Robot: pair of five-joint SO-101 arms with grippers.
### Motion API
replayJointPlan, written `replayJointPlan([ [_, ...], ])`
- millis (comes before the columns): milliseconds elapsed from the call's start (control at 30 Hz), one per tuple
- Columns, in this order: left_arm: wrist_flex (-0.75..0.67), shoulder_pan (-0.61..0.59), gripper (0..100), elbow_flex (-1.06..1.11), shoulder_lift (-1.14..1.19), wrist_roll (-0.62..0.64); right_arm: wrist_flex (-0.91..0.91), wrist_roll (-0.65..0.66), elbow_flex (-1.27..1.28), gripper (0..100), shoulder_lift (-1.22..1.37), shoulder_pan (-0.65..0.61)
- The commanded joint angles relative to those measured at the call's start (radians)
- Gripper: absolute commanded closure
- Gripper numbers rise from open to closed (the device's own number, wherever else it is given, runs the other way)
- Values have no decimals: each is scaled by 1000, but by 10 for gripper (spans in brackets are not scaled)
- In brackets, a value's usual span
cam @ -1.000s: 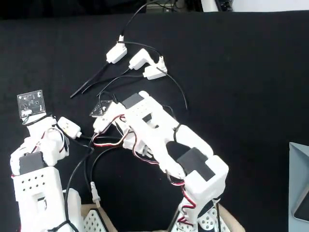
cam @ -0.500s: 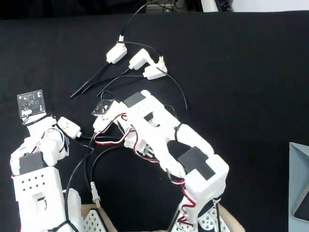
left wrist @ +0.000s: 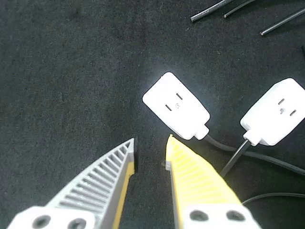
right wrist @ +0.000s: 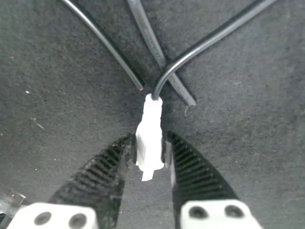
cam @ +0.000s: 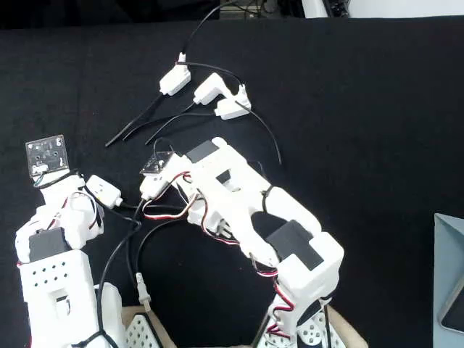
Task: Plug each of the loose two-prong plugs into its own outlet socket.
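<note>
Closing on a plug on the right, a socket waiting on the left

My left jaws are standing apart over the black surface point(left wrist: 57, 71), tips just short of the nearer socket point(left wrist: 176, 106), a second socket point(left wrist: 279, 112) lying just beside it. My right jaws are closing on a white plug point(right wrist: 149, 138) from its sides, its cord point(right wrist: 200, 45) trailing away. I judge I should be steadying a socket with the left jaws and pushing the plug in straight.
</note>
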Motion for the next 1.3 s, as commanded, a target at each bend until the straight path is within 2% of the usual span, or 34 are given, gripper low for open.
replayJointPlan([
  [0,-18,-12,880,-5,-14,3,-9,-12,5,957,-2,-11],
  [67,-18,-12,880,-5,-14,3,-9,-9,-1,987,19,-11],
  [267,-18,-12,880,-5,-14,3,6,-14,-31,986,77,-6],
  [433,-20,-12,880,-1,-14,3,110,-69,-110,986,18,-9],
  [633,-57,-12,880,21,-14,3,193,-130,-137,986,-191,-5],
  [967,-64,-1,880,-64,-14,11,187,-311,-44,986,-653,-8],
  [1267,-63,263,880,-196,-14,26,12,-384,183,986,-1041,-44],
])
